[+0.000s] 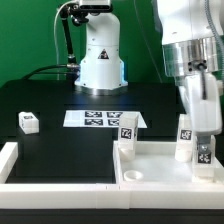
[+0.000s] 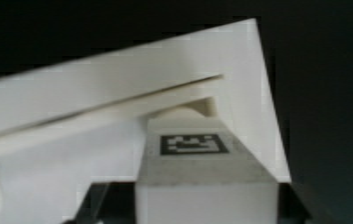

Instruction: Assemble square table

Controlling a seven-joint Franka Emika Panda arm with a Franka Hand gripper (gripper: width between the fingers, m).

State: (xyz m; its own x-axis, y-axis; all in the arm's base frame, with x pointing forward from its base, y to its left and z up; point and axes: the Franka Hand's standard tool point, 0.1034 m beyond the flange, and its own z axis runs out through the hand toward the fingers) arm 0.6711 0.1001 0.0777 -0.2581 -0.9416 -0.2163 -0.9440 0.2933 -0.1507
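The square table's white top [image 1: 160,165] lies at the exterior view's lower right and fills most of the wrist view as a white top [image 2: 102,95]. One tagged leg [image 1: 127,126] stands upright at the top's far left corner, and another leg [image 1: 185,133] stands near its far right. My gripper [image 1: 203,140] reaches down over the right side, shut on a third white leg [image 1: 205,156]. In the wrist view this held leg [image 2: 196,160] shows its tag between the dark fingers [image 2: 109,200] of my gripper [image 2: 199,208], right up against the top's corner. A fourth leg [image 1: 28,122] lies loose at the left.
The marker board [image 1: 98,118] lies flat on the black table behind the top. A low white border wall [image 1: 55,188] runs along the front and up the left side. The arm's white base [image 1: 100,55] stands at the back.
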